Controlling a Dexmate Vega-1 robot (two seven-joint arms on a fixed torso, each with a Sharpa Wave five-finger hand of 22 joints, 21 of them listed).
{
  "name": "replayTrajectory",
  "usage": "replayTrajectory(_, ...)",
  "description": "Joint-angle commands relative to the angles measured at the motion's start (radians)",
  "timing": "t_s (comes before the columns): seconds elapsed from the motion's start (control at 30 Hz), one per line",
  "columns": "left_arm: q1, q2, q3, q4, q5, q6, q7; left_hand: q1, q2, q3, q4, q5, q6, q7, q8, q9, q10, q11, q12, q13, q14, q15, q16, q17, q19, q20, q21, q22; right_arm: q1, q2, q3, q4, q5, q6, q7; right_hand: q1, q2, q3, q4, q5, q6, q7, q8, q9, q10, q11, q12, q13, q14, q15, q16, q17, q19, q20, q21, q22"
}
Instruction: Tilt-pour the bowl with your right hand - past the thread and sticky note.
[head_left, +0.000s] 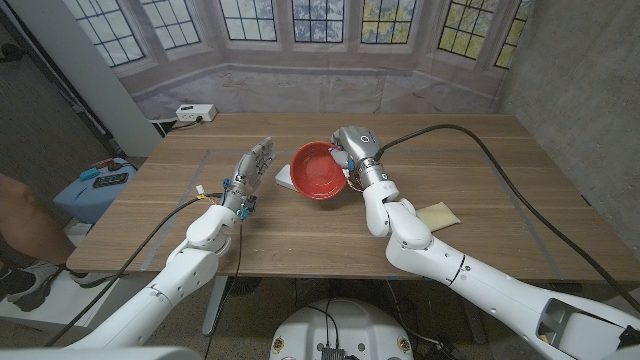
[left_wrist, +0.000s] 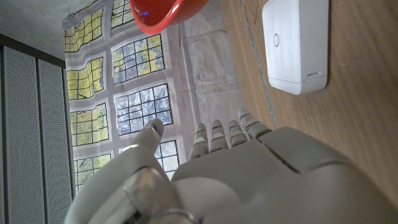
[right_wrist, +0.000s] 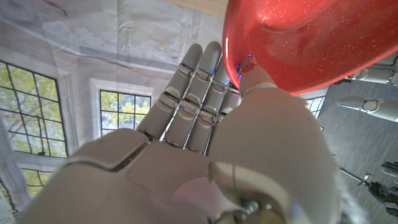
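The right hand (head_left: 349, 152) pinches the rim of the red bowl (head_left: 318, 171) between thumb and fingers (right_wrist: 198, 87), holding it tilted above the wooden desk (head_left: 470, 190). Its glossy inside looks empty. Under it lies a white rounded box (left_wrist: 295, 45). The left hand (head_left: 252, 168) is raised, its fingers straight, holding nothing.

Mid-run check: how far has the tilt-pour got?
Done: the right hand has picked up the red bowl and holds it off the table. In hand: the bowl is tipped, its opening facing the camera above the white box. Left: righting and setting it down. The left hand waits open.
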Motion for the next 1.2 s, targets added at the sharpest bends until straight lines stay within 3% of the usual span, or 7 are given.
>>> replayTrajectory(0.03, 0.006, 0.003, -0.001, -0.005, -0.004, 0.001, -0.003, 0.007, -0.002, 0.0, -0.002, 0.007, 0.012, 0.0, 0.001, 0.005, 0.005, 0.001, 0.0, 0.006, 0.002, -0.004, -0.001, 0.003, 0.006, 0.003, -0.002, 0.002, -0.032, 0.039, 0.013, 0.062, -0.044, 0.013, -0.116, 0.011, 0.008, -0.007, 0.0, 0.006, 0.007, -0.002, 0.002, 0.001, 0.013, -0.013, 0.003, 0.004, 0.013, -0.07, -0.002, 0.006, -0.004, -0.036, 0.012, 0.004)
replayTrajectory(1.2, -0.003, 0.009, -0.003, 0.007, -0.006, 0.0, -0.017, 0.011, -0.001, -0.001, -0.003, 0.008, 0.014, 0.0, 0.0, 0.006, 0.006, 0.003, -0.001, 0.006, 0.002, -0.002, 0.0, 0.003, 0.007, 0.002, -0.002, 0.002, -0.025, 0.105, -0.004, 0.292, -0.078, 0.106, -0.533, 0.016, 0.006, -0.013, -0.002, 0.007, 0.017, 0.0, 0.002, 0.002, 0.024, -0.011, 0.003, 0.004, 0.034, -0.07, -0.016, 0.03, 0.005, -0.032, 0.042, 0.003)
